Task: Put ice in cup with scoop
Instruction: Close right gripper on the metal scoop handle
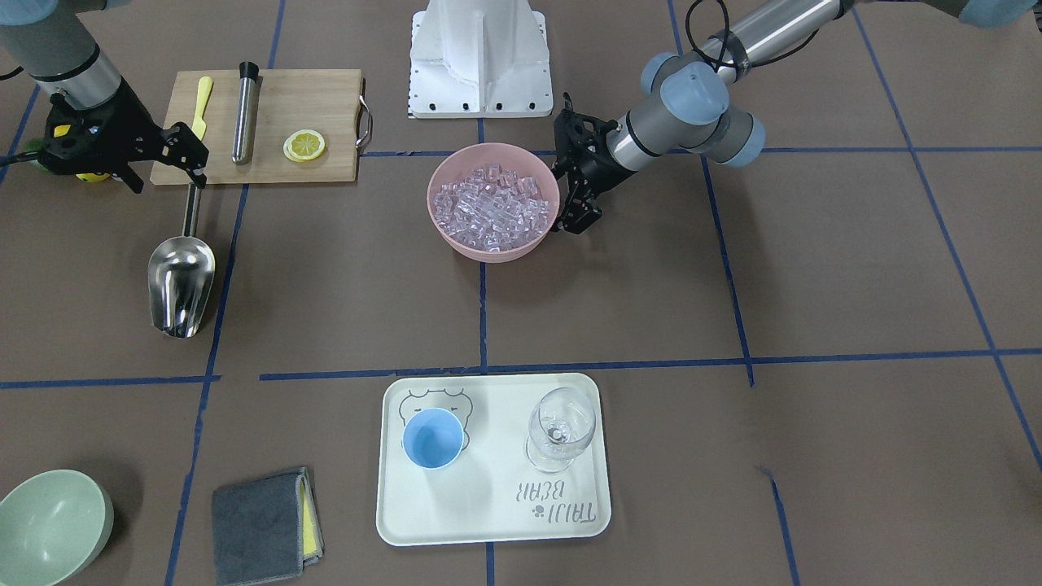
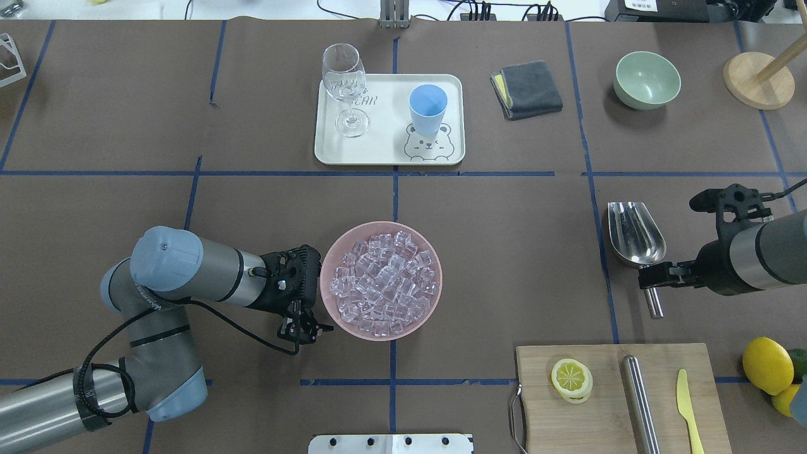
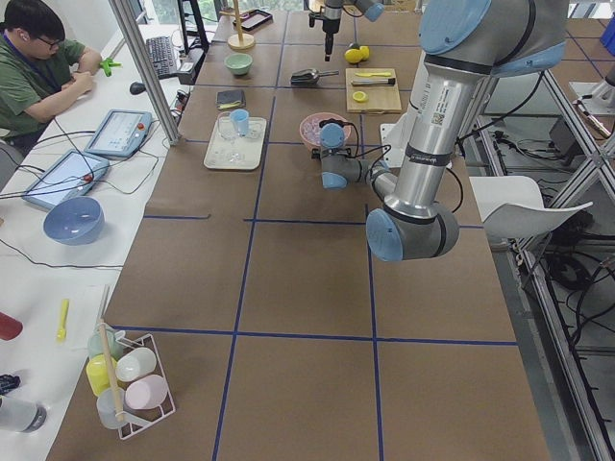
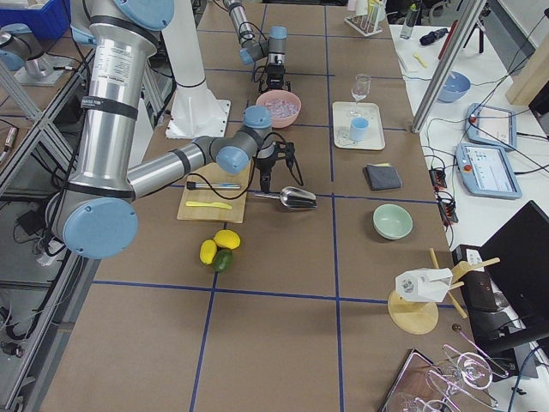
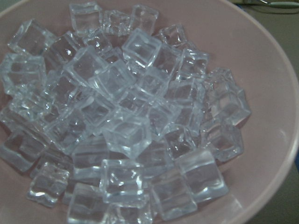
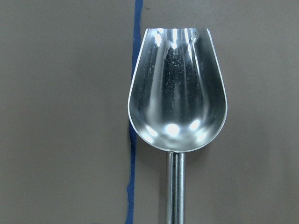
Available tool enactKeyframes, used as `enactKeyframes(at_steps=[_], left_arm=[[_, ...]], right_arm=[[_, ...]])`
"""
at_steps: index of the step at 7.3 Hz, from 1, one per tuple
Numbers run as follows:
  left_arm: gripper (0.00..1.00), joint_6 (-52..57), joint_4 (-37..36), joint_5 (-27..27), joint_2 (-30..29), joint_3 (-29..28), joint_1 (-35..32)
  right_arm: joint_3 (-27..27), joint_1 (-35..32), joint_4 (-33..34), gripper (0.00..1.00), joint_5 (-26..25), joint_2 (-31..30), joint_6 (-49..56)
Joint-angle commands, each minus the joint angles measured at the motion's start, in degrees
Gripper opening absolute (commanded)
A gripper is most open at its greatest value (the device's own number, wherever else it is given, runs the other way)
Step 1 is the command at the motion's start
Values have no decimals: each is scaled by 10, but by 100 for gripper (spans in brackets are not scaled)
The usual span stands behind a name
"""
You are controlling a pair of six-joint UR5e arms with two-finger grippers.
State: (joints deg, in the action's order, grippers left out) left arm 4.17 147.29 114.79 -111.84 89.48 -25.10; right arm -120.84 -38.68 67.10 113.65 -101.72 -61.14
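Nearest the front-facing camera, a small light-blue round plastic cup (image 1: 433, 438) is seen upright and empty on a cream rectangular tray (image 1: 488, 488), beside a clear stemmed wine glass (image 1: 560, 435). It is set well apart from the ice, so a carry will be needed. Small clear cubes of ice (image 1: 491, 205) are heaped in a round pink bowl (image 1: 488, 252). The left gripper (image 1: 576, 221) is stationed just beside its rim, probably to steady it.

From overhead, the shiny steel scoop (image 2: 635, 233) is found flat on the table, its thin handle covered from above by the right gripper (image 2: 652, 277), evidently for a grasp. Neither gripper is clenched; both are wide open.

By the right wrist view the trough is shown open side up and empty. By the left wrist view only cubes and bowl wall are shown.
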Motion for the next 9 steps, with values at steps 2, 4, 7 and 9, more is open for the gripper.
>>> enactKeyframes(at_steps=[2,4,7,9], left_arm=[[100,1,0,0,1,0,-1],[100,1,1,-1,0,0,0],[100,1,1,-1,0,0,0],[100,1,1,-1,0,0,0]], right_arm=[[41,16,-2,99,3,11,0],[57,22,-5,90,5,12,-7],[67,34,2,81,7,32,-8],[73,40,1,76,6,32,-7]])
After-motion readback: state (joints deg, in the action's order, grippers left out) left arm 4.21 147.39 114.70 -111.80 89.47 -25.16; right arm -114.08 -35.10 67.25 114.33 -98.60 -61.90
